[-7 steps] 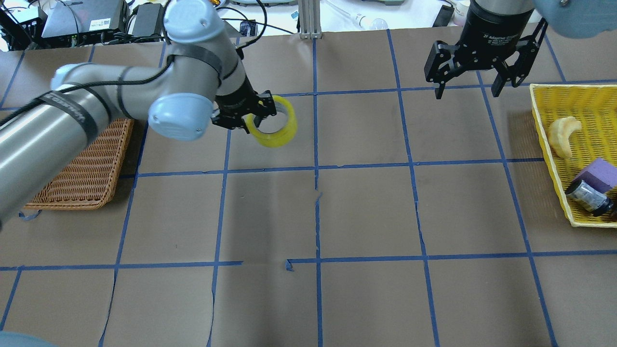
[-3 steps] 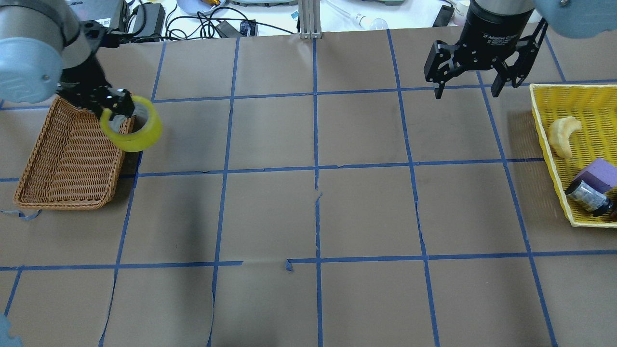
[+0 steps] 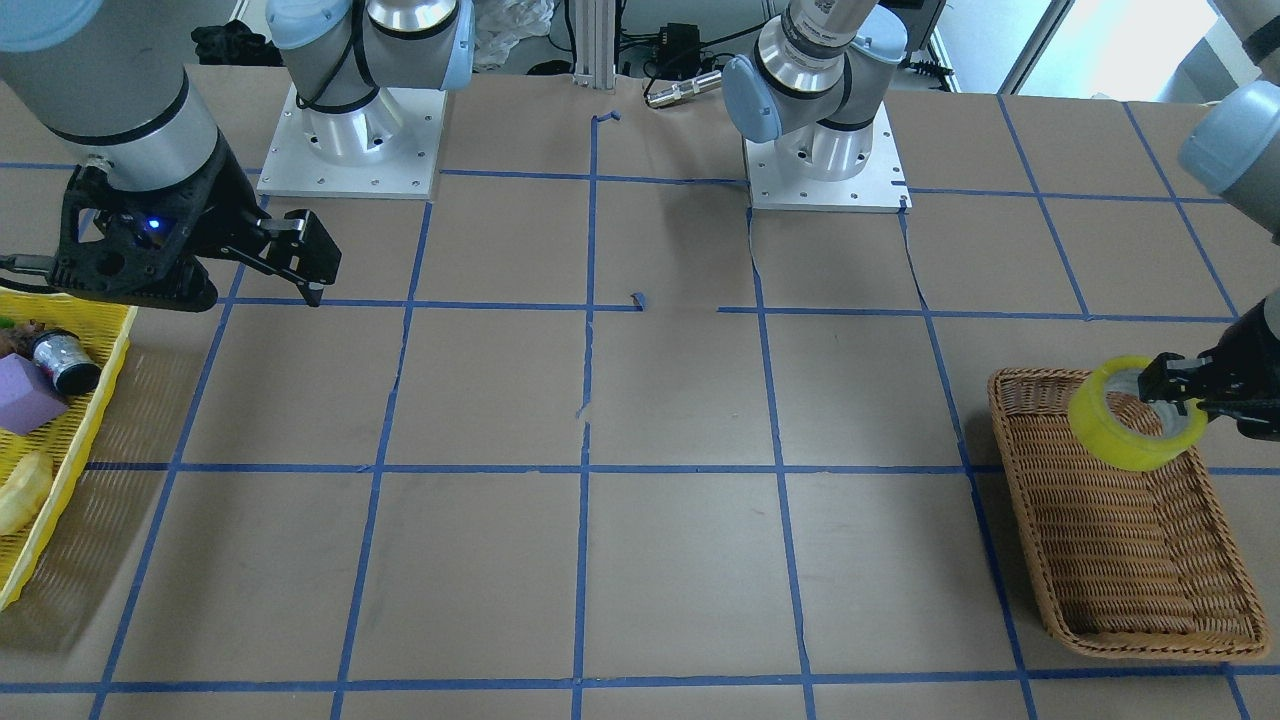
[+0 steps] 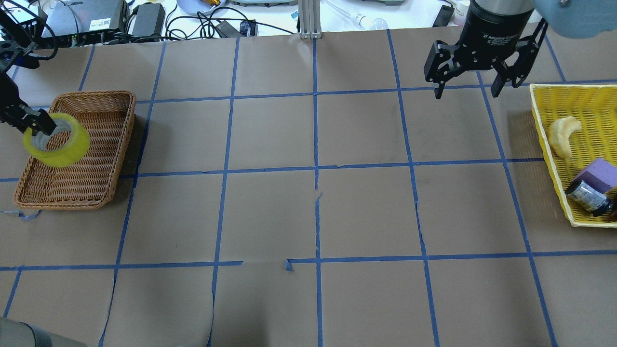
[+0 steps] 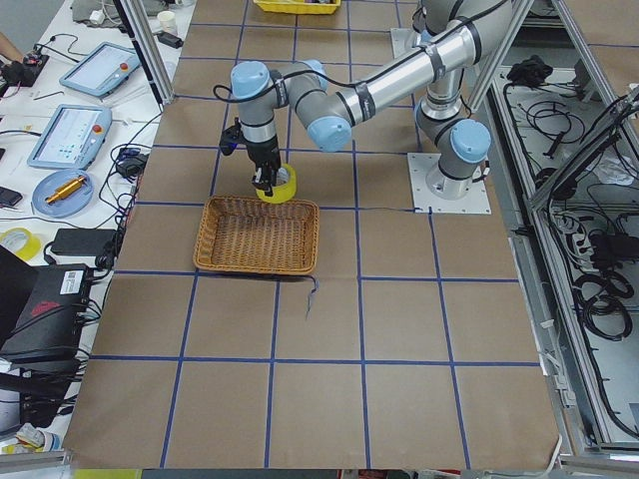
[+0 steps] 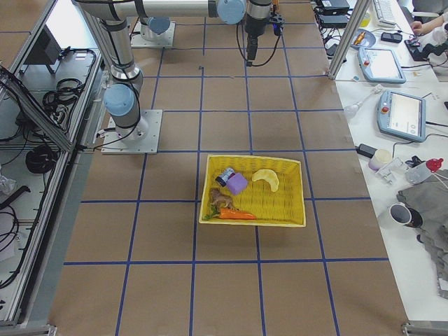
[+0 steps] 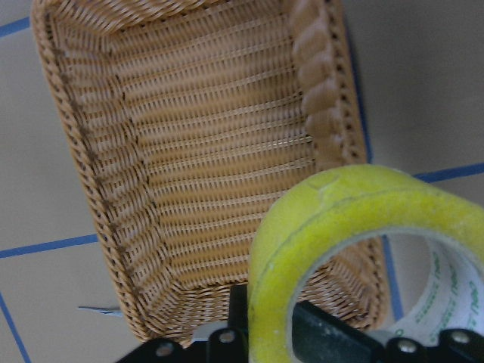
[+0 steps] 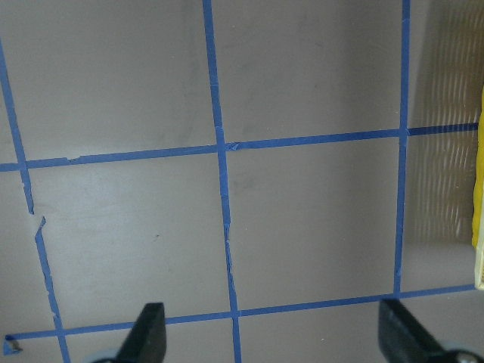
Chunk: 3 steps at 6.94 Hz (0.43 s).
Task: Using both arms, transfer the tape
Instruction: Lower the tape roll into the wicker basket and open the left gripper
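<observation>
Yellow tape (image 4: pixel 67 150) hangs over the wicker basket (image 4: pixel 129 120), its wall pinched in the left gripper (image 4: pixel 42 126). The roll's axis is tilted off vertical, and its open end faces up toward the arm. The right gripper (image 4: pixel 466 90) hovers well apart, jaws spread wide.

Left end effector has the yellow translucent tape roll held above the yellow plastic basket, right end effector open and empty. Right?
Wrong basket. The left end effector holds the yellow translucent tape roll above the brown woven wicker basket, not the yellow plastic one, as the overhead exterior view shows. The right end effector is open and empty, as stated.
</observation>
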Available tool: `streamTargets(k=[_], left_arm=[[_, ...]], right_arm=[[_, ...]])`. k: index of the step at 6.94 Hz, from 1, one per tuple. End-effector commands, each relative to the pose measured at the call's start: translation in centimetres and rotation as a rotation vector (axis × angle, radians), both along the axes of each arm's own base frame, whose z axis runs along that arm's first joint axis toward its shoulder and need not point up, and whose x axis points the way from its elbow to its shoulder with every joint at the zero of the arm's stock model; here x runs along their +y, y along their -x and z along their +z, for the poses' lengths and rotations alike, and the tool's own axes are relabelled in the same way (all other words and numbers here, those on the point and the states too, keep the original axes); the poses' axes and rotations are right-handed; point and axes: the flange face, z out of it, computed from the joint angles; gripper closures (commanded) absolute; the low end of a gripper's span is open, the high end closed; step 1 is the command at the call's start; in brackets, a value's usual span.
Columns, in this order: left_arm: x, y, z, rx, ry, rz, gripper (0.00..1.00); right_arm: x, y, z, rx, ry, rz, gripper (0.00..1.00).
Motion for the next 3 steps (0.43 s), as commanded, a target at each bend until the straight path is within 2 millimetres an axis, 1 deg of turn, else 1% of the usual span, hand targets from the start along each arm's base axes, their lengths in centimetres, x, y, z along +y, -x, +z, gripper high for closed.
streamTargets(k=[1,2,3], left_arm=[[-0.9,-2.1,-2.8,0.021,0.024,0.015,0.86],[-1.0,-1.4,-2.8,0.06,0.041,0.026,0.04],[-1.0,-0.9,-1.5,0.054,0.051,0.02,0.0]], right_arm=[[0.0,0.0,-0.1,0.001,-0.003,-0.001,0.0],[0.0,0.0,-0.2,0.0,-0.004,-0.001,0.0],[0.1,-0.1,-0.2,0.001,-0.004,0.0,0.0]])
